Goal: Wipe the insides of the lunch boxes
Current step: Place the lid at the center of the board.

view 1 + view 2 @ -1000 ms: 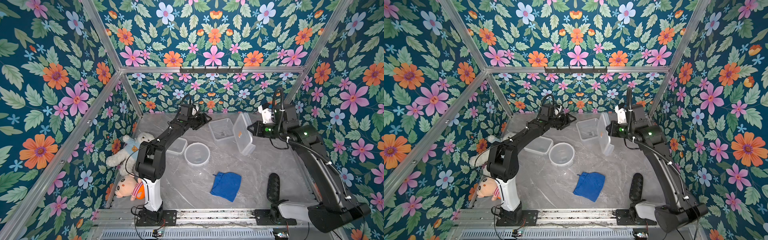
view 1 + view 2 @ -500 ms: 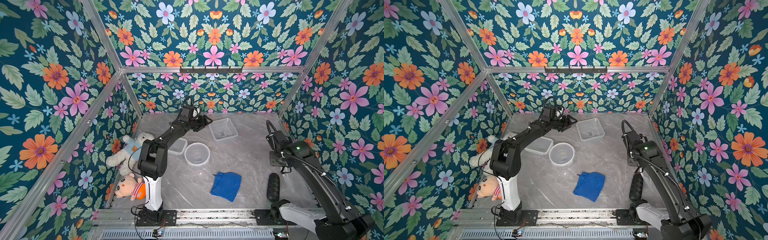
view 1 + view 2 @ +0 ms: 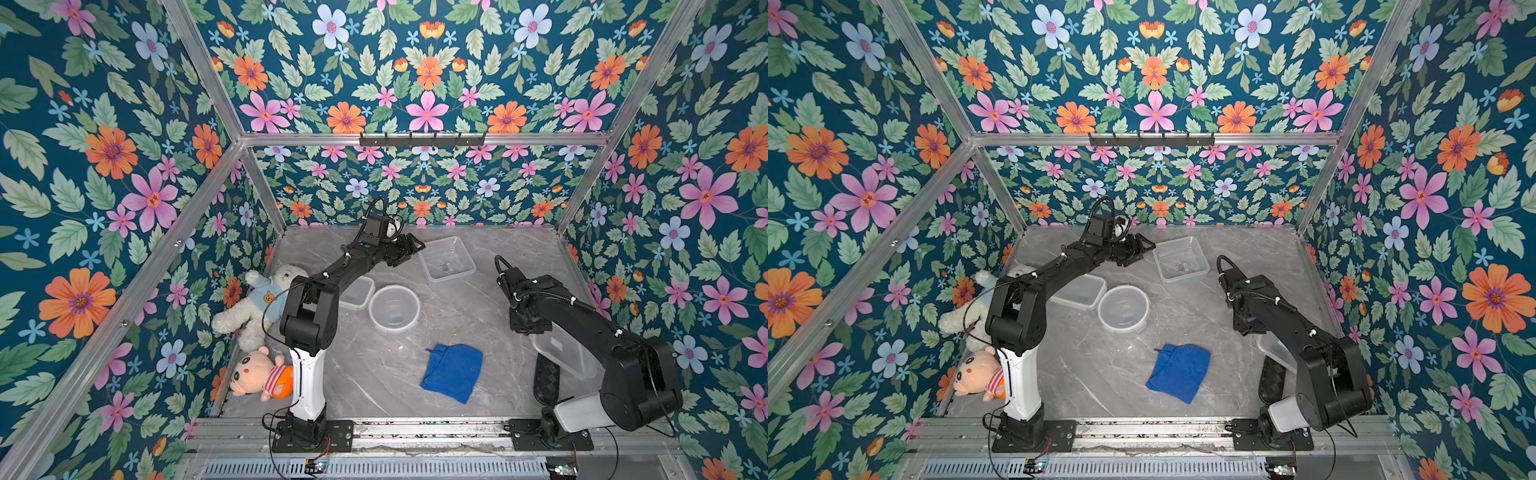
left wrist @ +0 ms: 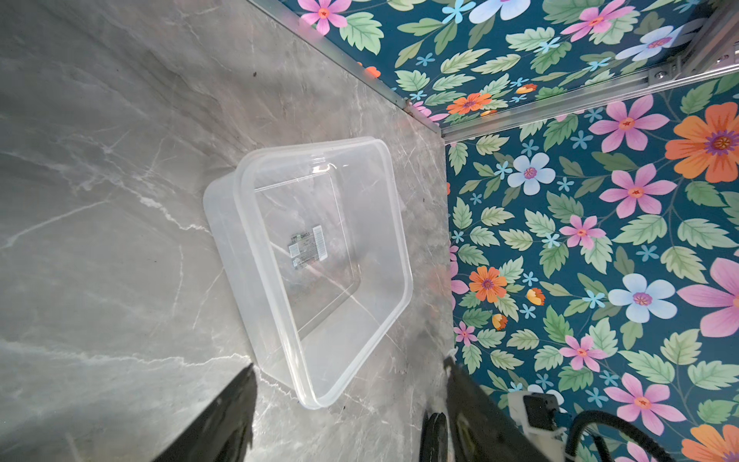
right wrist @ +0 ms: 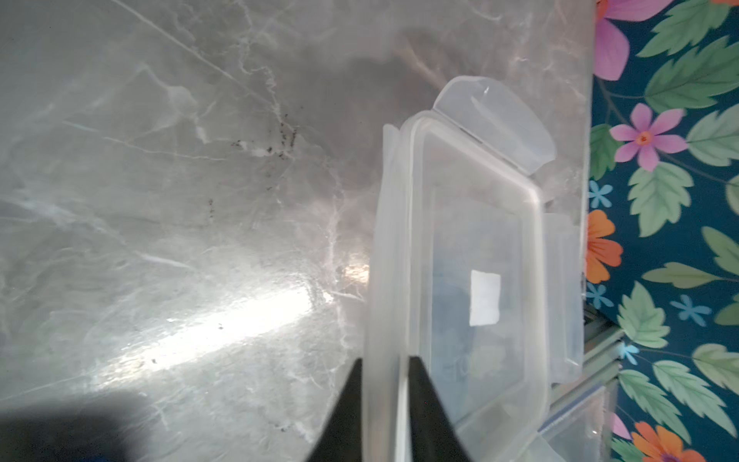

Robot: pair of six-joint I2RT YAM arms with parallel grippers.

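barcode label (image 4: 306,250) on square lunch box (image 4: 352,224) base, print unreadable, box on table (image 4: 100,200) just ahead of widely spread left gripper (image 4: 348,364), right gripper (image 5: 386,359) narrow astride lid (image 5: 480,224) edge, grip unclear

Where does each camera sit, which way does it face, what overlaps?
Top views: stereo pair high over the front rail, looking down toward the back wall; left arm and right arm show, bases nearest.
Left wrist: on the left arm, looking past the open left gripper at the square tub.
Right wrist: on the right arm, looking down at the table; right gripper astride the edge of a lid.
Shared: tub in top views and left wrist; lid in top views and right wrist.
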